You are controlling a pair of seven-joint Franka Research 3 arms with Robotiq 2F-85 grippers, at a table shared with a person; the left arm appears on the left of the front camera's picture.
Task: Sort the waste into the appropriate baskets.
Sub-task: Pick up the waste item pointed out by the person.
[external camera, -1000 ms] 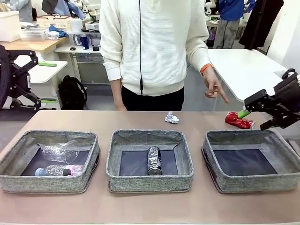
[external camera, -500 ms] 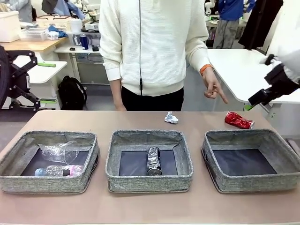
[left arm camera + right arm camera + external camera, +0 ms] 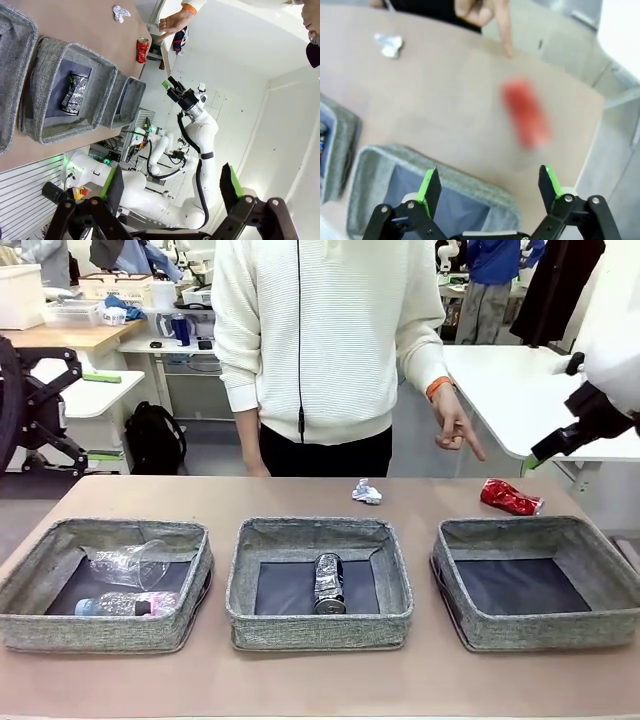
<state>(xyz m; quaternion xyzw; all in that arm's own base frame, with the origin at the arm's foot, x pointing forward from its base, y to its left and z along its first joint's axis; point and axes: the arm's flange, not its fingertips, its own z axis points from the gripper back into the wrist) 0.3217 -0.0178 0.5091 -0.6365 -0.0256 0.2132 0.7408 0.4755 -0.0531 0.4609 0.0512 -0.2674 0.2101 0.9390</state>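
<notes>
The left basket (image 3: 105, 630) held a clear plastic cup (image 3: 130, 565) lying on its side and, nearer the front wall, a clear plastic bottle with pinkish label (image 3: 125, 604). A crushed dark blue-silver can (image 3: 329, 583) lay on the dark bottom of the middle basket (image 3: 318, 628), and the right basket (image 3: 520, 635) held nothing. On the table (image 3: 200, 495) behind the baskets, the crumpled white paper wad (image 3: 366, 491) lay beyond the middle one and the crushed red can (image 3: 510, 497) just beyond the right one's far wall. The person's hand (image 3: 455, 430) pointed a finger down toward the red can, above the table's far edge. The right gripper (image 3: 489, 184) hung in the air over the table's right end, above the right basket's far wall, jaws wide apart with nothing between them. The left gripper (image 3: 170, 182) was raised well clear of the table, its jaws likewise apart and empty.
</notes>
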